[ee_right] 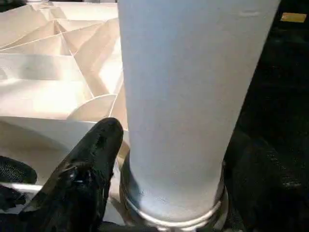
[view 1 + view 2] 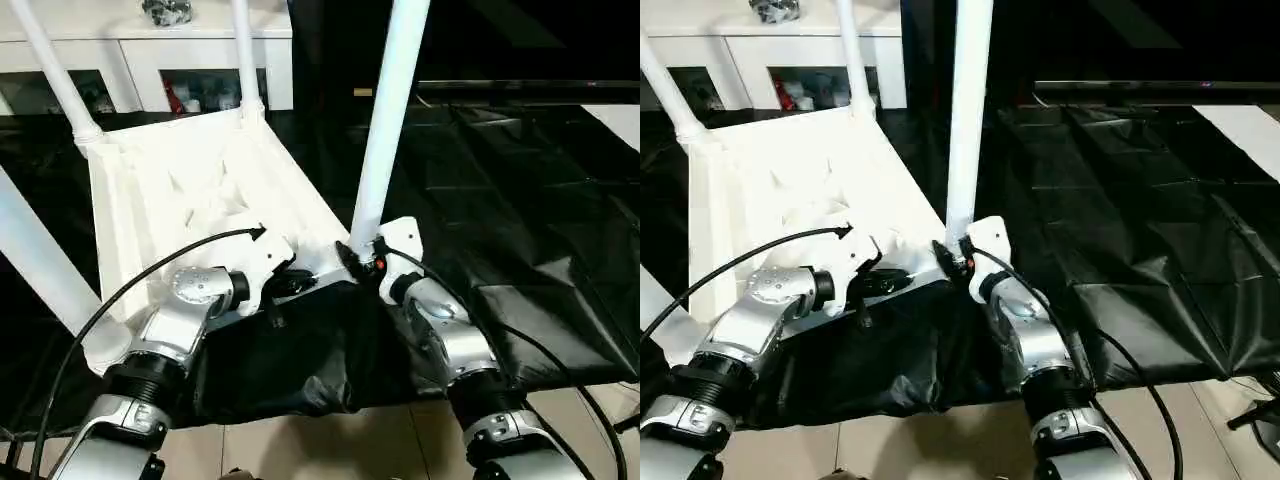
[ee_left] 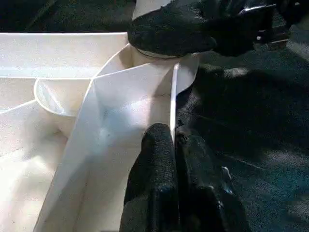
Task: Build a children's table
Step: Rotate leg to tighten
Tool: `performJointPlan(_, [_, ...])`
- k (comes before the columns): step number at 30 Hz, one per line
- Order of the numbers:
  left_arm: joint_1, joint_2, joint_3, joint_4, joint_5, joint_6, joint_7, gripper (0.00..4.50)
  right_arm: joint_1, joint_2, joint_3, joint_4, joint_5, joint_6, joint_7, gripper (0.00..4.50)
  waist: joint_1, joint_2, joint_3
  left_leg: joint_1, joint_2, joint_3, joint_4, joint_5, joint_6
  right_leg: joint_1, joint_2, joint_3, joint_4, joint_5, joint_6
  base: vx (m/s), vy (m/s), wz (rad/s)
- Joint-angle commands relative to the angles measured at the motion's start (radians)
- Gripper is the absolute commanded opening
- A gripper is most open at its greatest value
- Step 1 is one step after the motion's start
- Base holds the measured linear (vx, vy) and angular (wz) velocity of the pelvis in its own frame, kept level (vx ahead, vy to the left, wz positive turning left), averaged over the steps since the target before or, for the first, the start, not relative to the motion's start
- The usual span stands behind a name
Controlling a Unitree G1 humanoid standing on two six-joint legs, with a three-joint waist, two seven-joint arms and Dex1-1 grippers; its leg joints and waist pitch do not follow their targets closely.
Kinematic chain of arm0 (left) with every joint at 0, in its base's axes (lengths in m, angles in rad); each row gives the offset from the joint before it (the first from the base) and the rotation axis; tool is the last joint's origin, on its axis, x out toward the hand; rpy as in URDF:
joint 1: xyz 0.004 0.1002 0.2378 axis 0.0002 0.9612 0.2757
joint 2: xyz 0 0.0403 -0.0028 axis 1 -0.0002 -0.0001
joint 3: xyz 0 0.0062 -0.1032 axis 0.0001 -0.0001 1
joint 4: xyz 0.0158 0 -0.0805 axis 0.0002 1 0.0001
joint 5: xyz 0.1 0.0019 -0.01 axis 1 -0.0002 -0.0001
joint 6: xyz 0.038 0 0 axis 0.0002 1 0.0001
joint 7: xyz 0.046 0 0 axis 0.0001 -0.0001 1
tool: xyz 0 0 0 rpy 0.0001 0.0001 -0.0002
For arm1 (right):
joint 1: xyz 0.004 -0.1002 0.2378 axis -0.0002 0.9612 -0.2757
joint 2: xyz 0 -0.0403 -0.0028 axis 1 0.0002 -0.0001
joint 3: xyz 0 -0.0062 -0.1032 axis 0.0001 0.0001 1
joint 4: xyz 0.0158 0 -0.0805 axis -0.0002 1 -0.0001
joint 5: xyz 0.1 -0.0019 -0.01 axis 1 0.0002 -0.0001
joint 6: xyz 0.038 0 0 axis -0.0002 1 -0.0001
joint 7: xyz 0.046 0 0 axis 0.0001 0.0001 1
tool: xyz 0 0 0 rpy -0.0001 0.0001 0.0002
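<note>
You are looking at a tabletop (image 2: 190,180) of white plastic, its ribbed underside smooth with a soft sheen. The legs (image 2: 388,110) are white tubes, smooth and faintly glossy; the one at the near corner shows an even satin surface and a shiny rim where it enters the socket. Under it all lies a black sheet (image 2: 520,230), thin, creased and glossy like plastic film, catching light along its folds at your 2 o'clock. The fingers (image 3: 159,179) are matt black with a fine grainy texture. Your forearms (image 2: 455,340) are brushed silver metal with black rubbery cables. The floor (image 2: 400,440) is pale glossy tile.
</note>
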Motion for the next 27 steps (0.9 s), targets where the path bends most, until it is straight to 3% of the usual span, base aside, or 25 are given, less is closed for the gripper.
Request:
performJointPlan(1, [0.010, -0.017, -0.034, -0.030, -0.046, -0.033, -0.049, 0.00, 0.001, 0.009, 0.076, -0.021, 0.020, 0.004, 0.138, 3.75, 0.000, -0.001, -0.059, 0.012, 0.025, -0.017, -0.068, -0.233, 0.018, 0.043, -0.058, 0.040, -0.075, -0.188, -0.179, 0.000, 0.000, 0.00])
performJointPlan(5, [0.008, 0.037, -0.033, -0.022, -0.045, -0.059, -0.120, 0.00, -0.006, -0.061, 0.086, -0.046, 0.044, 0.014, 0.271, 4.14, -0.001, -0.002, -0.060, 0.009, 0.024, -0.016, -0.065, -0.202, 0.034, 0.046, -0.057, 0.039, -0.070, -0.139, -0.196, 0.000, 0.000, 0.00])
performJointPlan(11, [-0.013, 0.109, -0.033, 0.019, -0.071, -0.106, -0.262, 0.00, -0.023, -0.176, 0.122, -0.075, 0.065, 0.041, 0.514, 4.31, 0.004, -0.003, -0.060, 0.011, 0.028, -0.011, -0.061, -0.188, 0.051, 0.046, -0.052, 0.036, -0.063, -0.095, -0.224, 0.000, 0.000, 0.00])
performJointPlan(18, [-0.047, 0.155, -0.055, 0.070, -0.081, -0.135, -0.383, 0.00, -0.062, -0.262, 0.183, -0.064, 0.078, 0.064, 0.755, 4.31, 0.028, -0.007, -0.058, 0.016, 0.033, -0.009, -0.061, -0.202, 0.038, 0.041, -0.059, 0.037, -0.062, -0.134, -0.231, 0.000, 0.000, 0.00])
performJointPlan(27, [-0.086, 0.154, -0.060, 0.121, -0.080, -0.158, -0.410, 0.00, -0.099, -0.262, 0.194, -0.020, 0.084, 0.078, 0.823, 3.58, 0.035, -0.014, -0.060, 0.015, 0.033, -0.010, -0.059, -0.181, 0.035, 0.043, -0.062, 0.036, -0.058, -0.121, -0.238, 0.000, 0.000, 0.00])
